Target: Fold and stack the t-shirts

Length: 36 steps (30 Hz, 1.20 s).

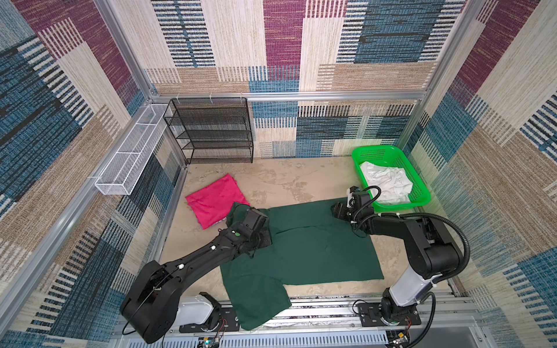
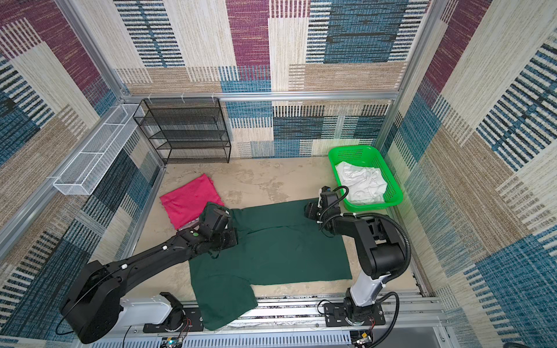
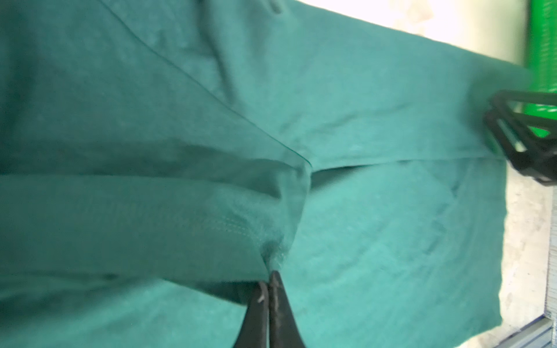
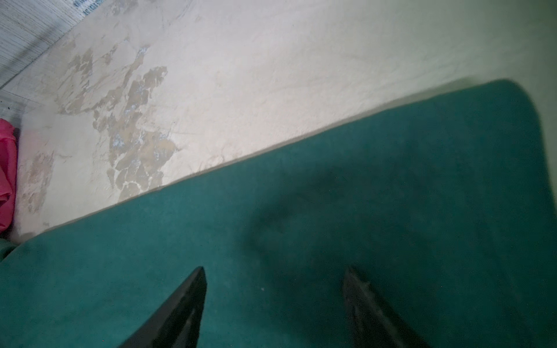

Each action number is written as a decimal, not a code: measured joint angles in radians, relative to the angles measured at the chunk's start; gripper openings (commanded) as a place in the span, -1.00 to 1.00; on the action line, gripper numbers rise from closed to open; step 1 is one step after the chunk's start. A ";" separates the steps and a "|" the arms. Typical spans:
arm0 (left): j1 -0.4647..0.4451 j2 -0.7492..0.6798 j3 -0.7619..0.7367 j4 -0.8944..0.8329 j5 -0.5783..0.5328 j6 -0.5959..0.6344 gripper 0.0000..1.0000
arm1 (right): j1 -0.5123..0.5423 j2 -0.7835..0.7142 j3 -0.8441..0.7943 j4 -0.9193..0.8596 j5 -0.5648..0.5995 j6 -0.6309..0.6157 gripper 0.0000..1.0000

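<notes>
The dark green t-shirt (image 1: 316, 247) lies spread over the middle of the table in both top views, with one part hanging over the front edge. My left gripper (image 3: 269, 278) is shut on a bunched fold of it by a stitched hem, at the shirt's left side. My right gripper (image 4: 275, 269) stands open just above the shirt's far right corner (image 4: 391, 180), with nothing between its fingers. The magenta-pink t-shirt (image 1: 215, 199) lies folded at the back left, partly under the green shirt's edge.
A bright green lattice basket (image 1: 419, 186) holding white cloth (image 1: 387, 180) stands at the right, close behind my right arm. A black mesh rack (image 1: 211, 129) stands at the back wall. A white wire tray (image 1: 129, 150) hangs on the left wall.
</notes>
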<state>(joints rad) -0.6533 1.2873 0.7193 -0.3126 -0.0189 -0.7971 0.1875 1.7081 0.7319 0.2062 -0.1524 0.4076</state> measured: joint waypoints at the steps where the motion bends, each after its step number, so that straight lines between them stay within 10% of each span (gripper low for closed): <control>1: -0.026 -0.014 0.000 -0.009 -0.020 -0.015 -0.97 | 0.000 0.002 0.000 0.006 -0.002 -0.001 0.47; 15: -0.127 -0.066 0.077 -0.081 -0.053 0.077 0.00 | 0.000 0.016 0.007 0.028 -0.019 -0.002 0.48; 20: 0.111 -0.136 0.117 -0.065 -0.075 0.220 0.03 | 0.000 0.002 0.000 0.011 -0.021 -0.002 0.48; 26: 0.409 0.099 0.265 -0.070 -0.022 0.332 0.16 | 0.000 -0.008 0.003 -0.018 -0.021 -0.002 0.48; 36: 0.549 0.403 0.443 -0.075 0.059 0.395 0.13 | 0.000 -0.013 0.013 -0.047 -0.022 -0.002 0.49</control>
<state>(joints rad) -0.1047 1.6905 1.1622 -0.3874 0.0399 -0.4023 0.1875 1.6955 0.7444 0.1589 -0.1741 0.4061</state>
